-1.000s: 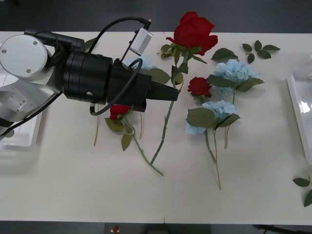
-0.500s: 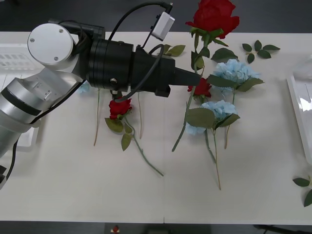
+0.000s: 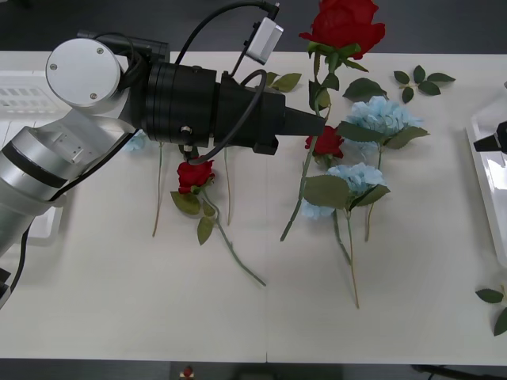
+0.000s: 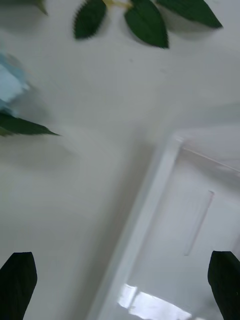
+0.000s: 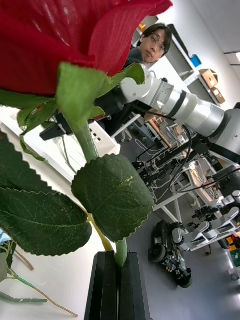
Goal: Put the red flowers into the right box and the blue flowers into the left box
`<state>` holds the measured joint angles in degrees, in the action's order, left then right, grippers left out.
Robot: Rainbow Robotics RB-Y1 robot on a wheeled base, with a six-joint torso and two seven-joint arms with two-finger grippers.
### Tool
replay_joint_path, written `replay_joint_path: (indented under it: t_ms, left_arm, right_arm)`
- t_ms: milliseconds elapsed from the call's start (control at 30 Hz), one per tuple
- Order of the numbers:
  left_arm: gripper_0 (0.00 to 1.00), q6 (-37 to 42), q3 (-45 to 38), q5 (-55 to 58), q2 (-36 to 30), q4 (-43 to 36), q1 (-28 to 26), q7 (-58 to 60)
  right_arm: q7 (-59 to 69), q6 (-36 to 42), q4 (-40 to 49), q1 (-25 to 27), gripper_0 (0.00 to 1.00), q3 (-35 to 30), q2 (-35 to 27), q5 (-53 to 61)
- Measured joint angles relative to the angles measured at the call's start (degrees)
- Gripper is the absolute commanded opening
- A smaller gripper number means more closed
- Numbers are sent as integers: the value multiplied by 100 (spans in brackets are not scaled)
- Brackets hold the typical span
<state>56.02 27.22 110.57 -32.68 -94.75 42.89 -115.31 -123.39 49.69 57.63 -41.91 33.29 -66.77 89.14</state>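
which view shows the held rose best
The front view: it shows the whole held rose, bloom to stem end, pinched at the stem by the left tool above the table. The left wrist view gives a close look at its bloom underside, leaves and the stem between the shut fingers. The right wrist view looks at the right box.

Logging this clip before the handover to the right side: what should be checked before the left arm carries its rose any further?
1. Left gripper shut on the rose's stem: ok.
2. Rose lifted off the table: ok.
3. Right tray free to take it: cannot tell, partly seen.
4. Right gripper open over that tray's rim: ok.
5. Blue flowers under the carry path: ok, stem is well above them.
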Motion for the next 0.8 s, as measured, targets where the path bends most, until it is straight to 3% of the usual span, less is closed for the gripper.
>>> replay_joint_path:
  t_ms: [167, 333, 600, 800]
  left_arm:
    - [0, 0, 0, 0, 0, 0, 0, 0]
    - [0, 0, 0, 0, 0, 0, 0, 0]
    - [0, 0, 0, 0, 0, 1, 0, 0]
    - [0, 0, 0, 0, 0, 2, 0, 0]
  right_arm:
    - [-973, 435, 117, 3, 100, -96, -93, 2182]
    - [-2045, 592, 451, 192, 100, 18, -93, 3607]
    - [-3173, 649, 1476, 1071, 100, 8, -93, 5511]
    - [-3204, 645, 2394, 1903, 100, -327, -86, 6248]
